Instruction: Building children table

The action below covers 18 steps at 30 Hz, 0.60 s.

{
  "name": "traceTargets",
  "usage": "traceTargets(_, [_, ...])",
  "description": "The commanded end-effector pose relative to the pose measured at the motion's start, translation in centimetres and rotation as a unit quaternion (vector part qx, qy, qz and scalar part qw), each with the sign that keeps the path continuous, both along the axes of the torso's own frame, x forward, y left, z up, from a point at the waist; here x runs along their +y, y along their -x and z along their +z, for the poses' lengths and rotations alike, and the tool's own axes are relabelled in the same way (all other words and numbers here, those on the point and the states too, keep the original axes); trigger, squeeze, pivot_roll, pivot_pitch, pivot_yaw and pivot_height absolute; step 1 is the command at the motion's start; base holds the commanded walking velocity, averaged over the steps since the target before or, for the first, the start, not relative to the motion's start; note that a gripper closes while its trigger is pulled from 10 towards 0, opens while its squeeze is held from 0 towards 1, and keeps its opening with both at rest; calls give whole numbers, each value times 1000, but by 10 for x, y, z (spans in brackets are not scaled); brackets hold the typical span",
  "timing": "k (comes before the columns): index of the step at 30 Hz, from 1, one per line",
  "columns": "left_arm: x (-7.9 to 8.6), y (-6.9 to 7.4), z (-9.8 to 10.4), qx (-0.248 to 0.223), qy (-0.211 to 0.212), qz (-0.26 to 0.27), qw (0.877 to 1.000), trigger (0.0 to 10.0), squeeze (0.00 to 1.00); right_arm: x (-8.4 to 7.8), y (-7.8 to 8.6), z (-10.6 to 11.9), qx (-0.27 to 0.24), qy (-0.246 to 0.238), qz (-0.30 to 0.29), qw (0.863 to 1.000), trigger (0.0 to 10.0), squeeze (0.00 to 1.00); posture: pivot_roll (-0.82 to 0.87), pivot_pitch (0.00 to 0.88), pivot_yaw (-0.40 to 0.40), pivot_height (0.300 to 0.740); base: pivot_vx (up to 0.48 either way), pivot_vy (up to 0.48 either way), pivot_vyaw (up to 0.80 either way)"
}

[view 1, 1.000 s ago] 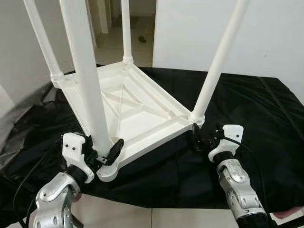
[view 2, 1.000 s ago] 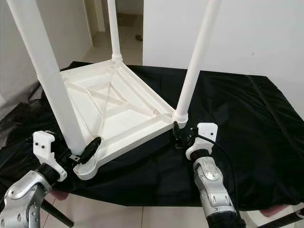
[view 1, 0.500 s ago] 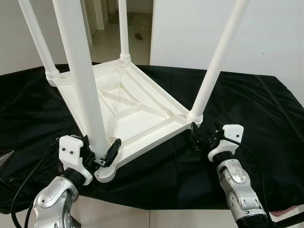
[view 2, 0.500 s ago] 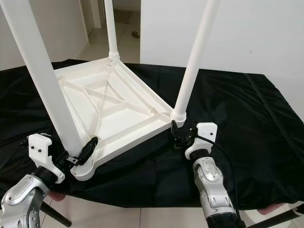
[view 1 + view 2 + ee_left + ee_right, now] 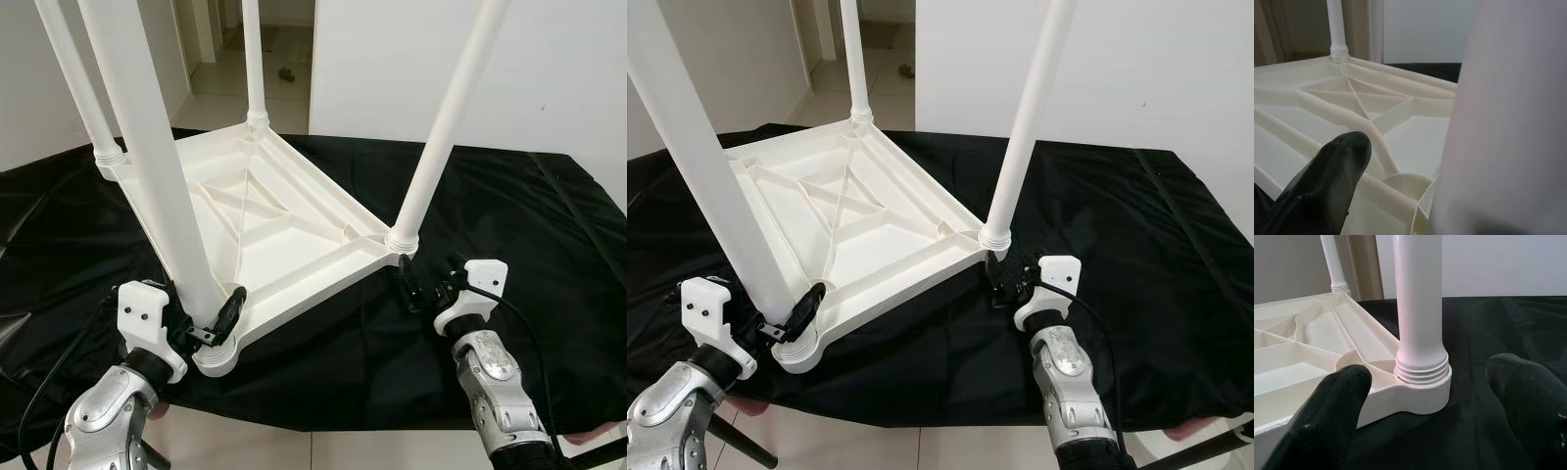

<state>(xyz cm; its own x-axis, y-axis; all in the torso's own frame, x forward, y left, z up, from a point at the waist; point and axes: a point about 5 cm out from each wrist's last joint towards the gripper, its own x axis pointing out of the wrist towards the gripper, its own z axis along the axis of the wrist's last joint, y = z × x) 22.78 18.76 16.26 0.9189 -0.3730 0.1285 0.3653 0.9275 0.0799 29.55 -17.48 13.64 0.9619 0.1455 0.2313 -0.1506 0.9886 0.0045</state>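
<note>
The table (image 5: 265,220) lay upside down on a black cloth (image 5: 509,225), 4 white legs pointing up.

Head views gave the whole layout: left claw (image 5: 220,318) sat at the near-left corner, its fingers on either side of the base of the near-left leg (image 5: 157,176). One finger (image 5: 231,308) lay just inside the table's rim beside the leg; the other was hidden behind the leg and the white wrist block. Whether the fingers actually pressed the leg, can't tell. Left forearm came up from bottom left, wrist bent toward the corner.

Left wrist view added close detail: one black fingertip (image 5: 1327,188) low and blurred, the leg right beside it, very close to the lens, w/ the table's ribbed underside and a far leg (image 5: 1337,27) beyond.

Right claw (image 5: 423,289) sat just short of the near-right corner, a little above the cloth. Head views couldn't settle the gap; right wrist view did: fingers (image 5: 1327,416) spread wide, apart, w/ the near-right leg (image 5: 1419,308) and its threaded collar ahead and between them, touching neither. Cloth lay under and beyond the claw. Right forearm rose from bottom right, roughly straight, wrist aimed at the corner socket.

Beyond the table, head views showed a white wall (image 5: 549,69) and a tiled doorway (image 5: 220,69).
</note>
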Motion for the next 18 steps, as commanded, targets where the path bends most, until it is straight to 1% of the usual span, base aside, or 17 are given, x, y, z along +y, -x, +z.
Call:
traceTargets(1, [10,2,5,-24,32,117,992,10000,0,-1,-1,-2,2,0,-3,1000,10000,0,124,67,-28,740,0,0,0])
traceTargets(4, [11,8,7,-36,22,121,992,10000,0,1,-2,-5,7,0,2,1000,10000,0,145,66,-44,740,0,0,0])
traceTargets(6, [11,8,7,-36,22,121,992,10000,0,1,-2,-5,7,0,2,1000,10000,0,145,66,-44,740,0,0,0])
traceTargets(9, [12,14,6,-43,18,130,990,10000,0,3,-4,-6,9,1,9,1000,10000,0,156,65,-55,740,0,0,0])
traceTargets(11, [12,14,6,-43,18,130,990,10000,0,3,-4,-6,9,1,9,1000,10000,0,156,65,-55,740,0,0,0])
traceTargets(13, [13,19,5,-49,14,139,989,10000,0,4,-7,-6,10,3,14,1000,10000,0,168,66,-68,740,0,0,0])
traceTargets(14, [13,19,5,-49,14,139,989,10000,0,4,-7,-6,10,3,14,1000,10000,0,168,66,-68,740,0,0,0])
traceTargets(16, [13,27,2,-49,16,144,988,10000,0,5,-9,-7,11,6,21,1000,10000,0,176,69,-79,740,0,0,0])
traceTargets(17, [13,27,2,-49,16,144,988,10000,0,5,-9,-7,11,6,21,1000,10000,0,176,69,-79,740,0,0,0])
traceTargets(18, [14,31,1,-50,13,145,988,10000,0,5,-10,-7,11,8,23,1000,10000,0,178,68,-80,740,0,0,0])
